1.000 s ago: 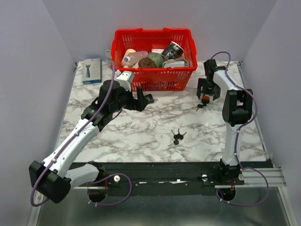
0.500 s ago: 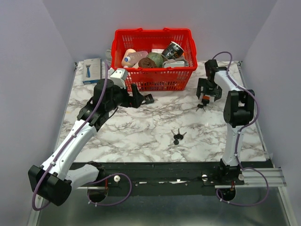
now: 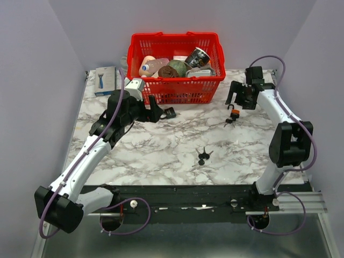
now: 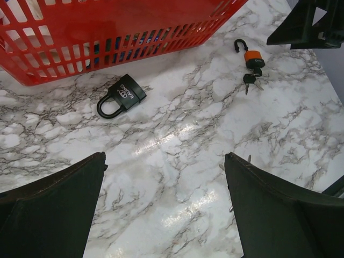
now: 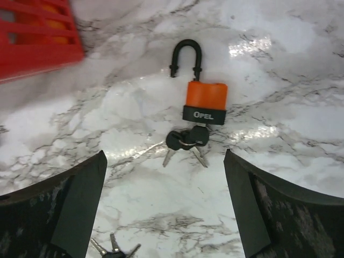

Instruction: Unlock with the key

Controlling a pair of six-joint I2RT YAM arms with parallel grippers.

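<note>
An orange padlock [image 3: 234, 113] lies on the marble table right of the basket, its black shackle lifted off the body, with a key bunch [image 5: 185, 141] in its keyhole. It also shows in the right wrist view [image 5: 206, 100] and the left wrist view [image 4: 252, 56]. My right gripper [image 3: 237, 98] is open and empty, above and just behind it. A black padlock [image 3: 170, 112], shackle closed, lies in front of the basket and shows in the left wrist view [image 4: 122, 95]. My left gripper [image 3: 153, 111] is open and empty, just left of it. A loose key bunch [image 3: 203, 156] lies mid-table.
A red basket [image 3: 174, 80] full of groceries stands at the back centre, close behind both padlocks. A blue-and-white box [image 3: 105, 80] lies at the back left. The loose keys also show at the bottom of the right wrist view [image 5: 110, 250].
My right gripper has risen off the orange padlock. My left gripper has pulled back to the left, uncovering the black padlock.
</note>
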